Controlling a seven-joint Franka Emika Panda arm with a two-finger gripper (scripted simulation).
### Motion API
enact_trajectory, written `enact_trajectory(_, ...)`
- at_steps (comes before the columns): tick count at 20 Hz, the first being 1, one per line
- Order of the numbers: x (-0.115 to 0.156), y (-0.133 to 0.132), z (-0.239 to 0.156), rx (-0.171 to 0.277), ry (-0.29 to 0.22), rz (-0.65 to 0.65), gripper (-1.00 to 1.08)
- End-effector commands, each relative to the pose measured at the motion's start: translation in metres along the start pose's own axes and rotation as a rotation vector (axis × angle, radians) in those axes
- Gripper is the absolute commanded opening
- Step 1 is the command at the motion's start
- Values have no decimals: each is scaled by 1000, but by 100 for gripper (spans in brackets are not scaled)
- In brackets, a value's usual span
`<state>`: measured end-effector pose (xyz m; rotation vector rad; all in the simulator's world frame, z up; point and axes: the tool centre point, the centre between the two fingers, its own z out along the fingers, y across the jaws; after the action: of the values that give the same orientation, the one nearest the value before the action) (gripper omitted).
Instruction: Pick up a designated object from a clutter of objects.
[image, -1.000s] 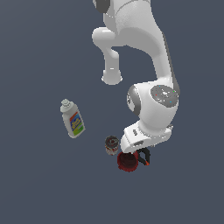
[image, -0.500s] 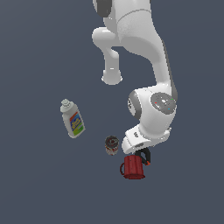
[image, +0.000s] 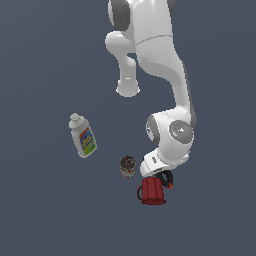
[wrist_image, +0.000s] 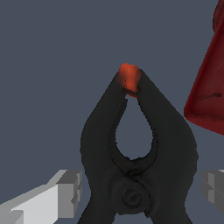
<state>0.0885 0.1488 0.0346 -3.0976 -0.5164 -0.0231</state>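
The black clamp (wrist_image: 140, 148) with an orange-red tip fills the wrist view, lying flat on the dark floor. My gripper (wrist_image: 138, 192) is open and straddles its pivot end, and one grey fingertip (wrist_image: 61, 194) shows on each side with a gap to the clamp arms. In the exterior view only a bit of the clamp (image: 168, 181) peeks out under the white hand, right beside the red mug (image: 152, 191). The gripper's fingers are hidden there by the hand.
A small dark can (image: 128, 166) stands just off the mug on the exterior view's left. A white labelled bottle (image: 82, 136) lies farther to that side. The red mug's wall (wrist_image: 210, 87) is close beside the clamp's tip.
The hand has come down over the clamp, and more of the red mug shows. The bottle and can have not moved.
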Motion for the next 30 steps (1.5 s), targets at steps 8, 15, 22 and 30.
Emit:
enact_trajectory(8,-5,2,15,1,-15,4,-100)
enact_trajectory(15,2,-1,1,0,5,-3,-100)
enact_trajectory(22,-2,8,-16,0,4,-3,-100)
enact_trajectory(30,-12,37,-69,0,1,-2,-100)
